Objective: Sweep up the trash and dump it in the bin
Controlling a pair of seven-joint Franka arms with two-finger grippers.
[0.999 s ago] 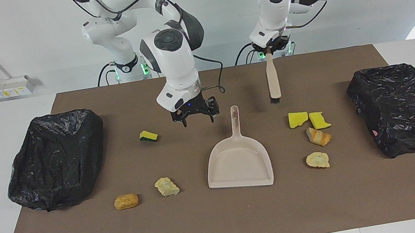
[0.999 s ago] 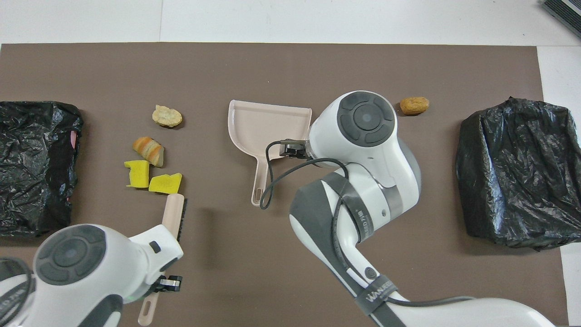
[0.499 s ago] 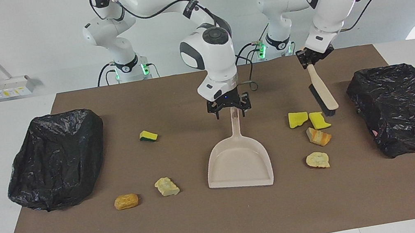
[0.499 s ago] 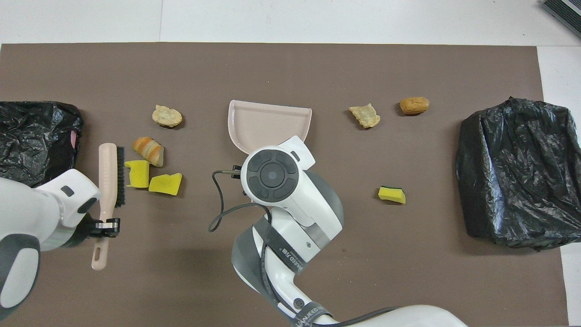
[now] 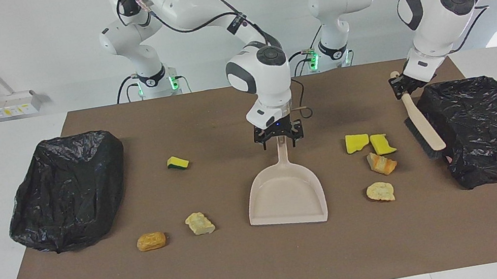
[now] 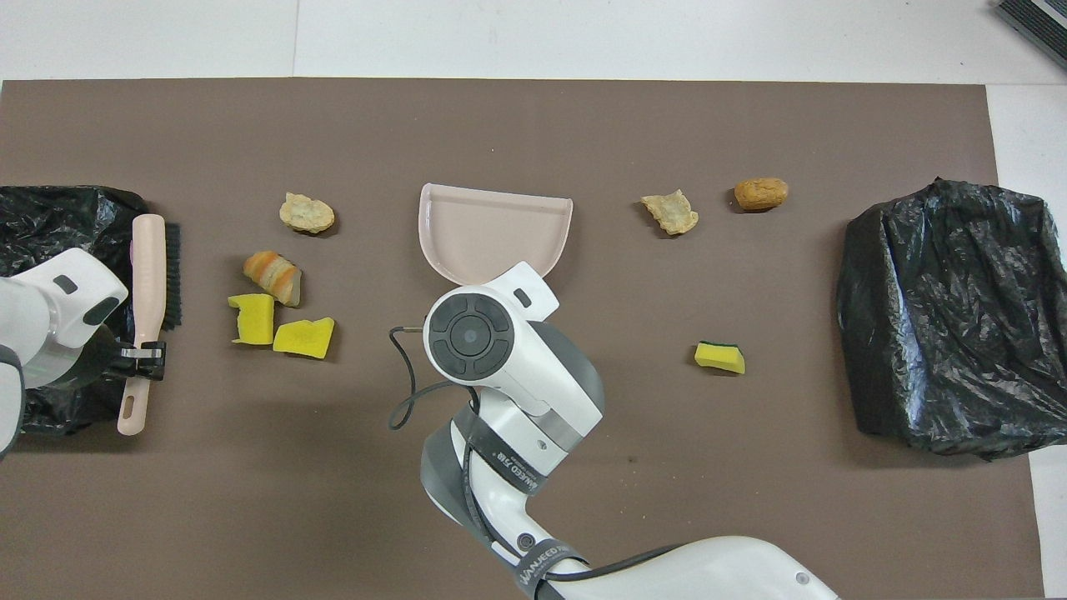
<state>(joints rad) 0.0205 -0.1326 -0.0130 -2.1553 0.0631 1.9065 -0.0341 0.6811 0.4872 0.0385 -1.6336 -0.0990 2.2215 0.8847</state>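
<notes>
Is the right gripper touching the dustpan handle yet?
Cannot tell. In the facing view the right gripper straddles the top of the dustpan handle, but no contact or gap shows plainly; overhead, the arm hides it.

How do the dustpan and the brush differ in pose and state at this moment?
The dustpan lies flat on the mat, while the brush hangs tilted in the air. The right end effector only straddles the dustpan's handle; the left end effector grips the brush. Both are beige.

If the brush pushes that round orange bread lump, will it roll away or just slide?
The orange bread lump looks rounded and stubby, so it would probably tumble a little rather than roll far. It lies alone on the flat brown mat, so nothing would stop it. It seems small and light, so a gentle push should move it.
</notes>
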